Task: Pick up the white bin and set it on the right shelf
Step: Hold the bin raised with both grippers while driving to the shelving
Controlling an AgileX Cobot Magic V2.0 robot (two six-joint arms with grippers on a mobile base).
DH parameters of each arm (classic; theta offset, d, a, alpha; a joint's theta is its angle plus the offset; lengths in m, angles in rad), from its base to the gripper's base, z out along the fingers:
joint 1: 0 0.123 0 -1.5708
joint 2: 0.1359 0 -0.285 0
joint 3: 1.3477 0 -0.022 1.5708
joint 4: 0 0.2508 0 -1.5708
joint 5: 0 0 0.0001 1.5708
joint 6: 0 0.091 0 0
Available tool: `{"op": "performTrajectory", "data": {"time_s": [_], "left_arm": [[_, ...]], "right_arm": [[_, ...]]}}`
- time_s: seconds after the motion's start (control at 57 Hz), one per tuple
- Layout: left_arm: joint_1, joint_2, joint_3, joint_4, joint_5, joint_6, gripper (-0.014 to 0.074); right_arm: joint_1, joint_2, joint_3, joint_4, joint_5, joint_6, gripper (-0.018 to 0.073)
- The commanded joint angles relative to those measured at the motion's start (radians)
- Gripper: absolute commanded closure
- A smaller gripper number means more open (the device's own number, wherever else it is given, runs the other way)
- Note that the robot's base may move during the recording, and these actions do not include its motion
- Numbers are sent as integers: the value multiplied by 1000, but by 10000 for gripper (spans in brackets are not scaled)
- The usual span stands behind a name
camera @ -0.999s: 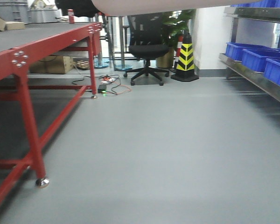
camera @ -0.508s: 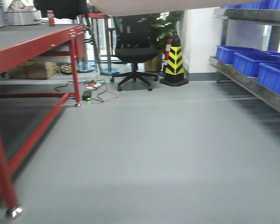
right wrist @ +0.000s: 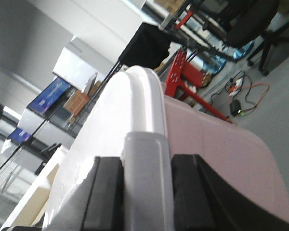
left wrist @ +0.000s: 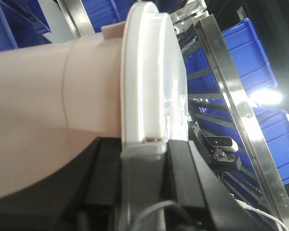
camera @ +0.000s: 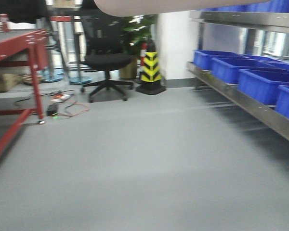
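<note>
The white bin is held up between both arms. Only its pale underside [camera: 183, 5] shows, at the top edge of the front view. In the left wrist view its beige wall [left wrist: 58, 96] and white lid [left wrist: 151, 82] fill the left and middle of the frame. My left gripper [left wrist: 143, 154] is shut on the grey clip at the lid's edge. In the right wrist view my right gripper [right wrist: 147, 166] is shut on the matching grey clip, under the lid [right wrist: 130, 106]. The right shelf [camera: 241, 103] runs along the right side. Its steel rail also shows in the left wrist view [left wrist: 231, 96].
Several blue bins [camera: 260, 79] stand on the shelf's lower level, more on the upper level [camera: 260, 6]. A red-framed table [camera: 19, 41] stands at the left. A black office chair [camera: 106, 60], a yellow-black cone [camera: 150, 67] and floor cables [camera: 62, 103] lie ahead on grey floor.
The front view has swung to the right. The red table has slid off to the left and the steel shelf with blue bins has come nearer and larger. The bin stays gripped.
</note>
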Motion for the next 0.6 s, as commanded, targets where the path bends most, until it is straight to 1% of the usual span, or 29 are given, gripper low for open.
{"op": "performTrajectory", "data": {"time_s": [0.0,0.579], "left_arm": [[-32,-62,-37,-87,228,13,722],[-32,-62,-37,-86,228,13,722]], "right_arm": [[23,-45,-35,61,118,0,498],[23,-45,-35,61,118,0,498]]}}
